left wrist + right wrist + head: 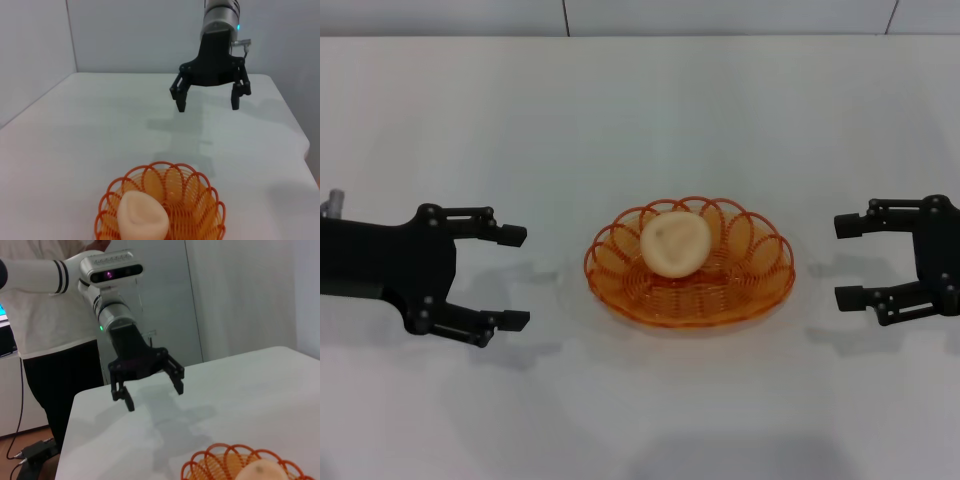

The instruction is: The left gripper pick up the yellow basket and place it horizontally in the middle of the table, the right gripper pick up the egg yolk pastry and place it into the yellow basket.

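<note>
Two claws: both are open and hold nothing, one on each side of the basket.
Table: the table (640, 120) is white and flat and fills almost the whole head view.
Basket: the orange basket (760, 262) sits flat in the middle of the table. It is orange and see-through, with loops all round its rim. It also shows in the left wrist view (200, 200) and in the right wrist view (220, 460).
Pastry: the egg yolk pastry (675, 243) lies inside the basket, toward the far side. It is round and pale. It shows in the left wrist view (142, 220) and partly in the right wrist view (262, 471).
Left claw: the left gripper (513, 278) hovers over the table on the left, near the basket but not touching it. Its two fingers are spread wide and point at the basket. The right wrist view shows it too (152, 392).
Right claw: the right gripper (848, 260) hovers on the right, near the basket but apart from it. Its fingers are spread wide too and point at the basket. The left wrist view shows it from the front (208, 102).
Person: a person (50, 315) in a white top stands behind the table in the right wrist view.
</note>
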Robot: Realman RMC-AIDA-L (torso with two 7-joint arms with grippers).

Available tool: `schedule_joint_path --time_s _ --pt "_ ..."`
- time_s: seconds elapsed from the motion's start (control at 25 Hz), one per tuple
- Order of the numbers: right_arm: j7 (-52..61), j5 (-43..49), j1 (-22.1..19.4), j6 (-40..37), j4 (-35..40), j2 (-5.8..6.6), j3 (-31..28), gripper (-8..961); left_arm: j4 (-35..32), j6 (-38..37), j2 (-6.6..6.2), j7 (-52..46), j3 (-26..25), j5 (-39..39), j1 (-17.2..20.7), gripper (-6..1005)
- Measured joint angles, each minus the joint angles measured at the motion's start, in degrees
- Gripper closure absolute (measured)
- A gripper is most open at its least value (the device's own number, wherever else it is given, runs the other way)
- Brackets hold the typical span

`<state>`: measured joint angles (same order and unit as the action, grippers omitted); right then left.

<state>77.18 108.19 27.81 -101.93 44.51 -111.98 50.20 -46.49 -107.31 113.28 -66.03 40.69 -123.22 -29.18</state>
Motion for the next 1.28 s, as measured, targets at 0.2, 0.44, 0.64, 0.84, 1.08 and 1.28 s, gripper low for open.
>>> schedule_joint_path --time_s 0.2,0.44,0.64,0.84,1.08,1.28 --pt "-1.03 0.1 -0.42 0.2 -0.11 0.13 -0.14 97 0.13 -0.41 -0.04 -0.62 0.0 0.0 -0.77 112" --pt "-1.67 0.19 -0.52 0.79 -0.16 0.24 -0.19 97 0.71 -0.61 -0.06 -1.23 0.07 0.0 -1.68 112" --pt "-1.68 0.25 -0.55 1.77 -0.2 0.49 0.01 97 0.79 -0.62 -0.08 -2.34 0.13 -0.27 -2.07 112" --pt "-1.47 1.12 -0.47 2.89 -0.27 0.4 0.01 96 0.72 -0.24 -0.16 -3.44 0.27 -0.45 -2.21 112" --pt "-1.26 1.78 -0.02 6.92 -0.25 -0.84 0.33 96 0.48 0.91 -0.29 -4.0 0.44 -0.59 -2.2 112" --pt "-1.13 3.65 1.08 9.66 -0.28 -2.21 0.77 96 0.6 1.4 -0.58 -4.31 0.39 -1.49 -2.2 112"
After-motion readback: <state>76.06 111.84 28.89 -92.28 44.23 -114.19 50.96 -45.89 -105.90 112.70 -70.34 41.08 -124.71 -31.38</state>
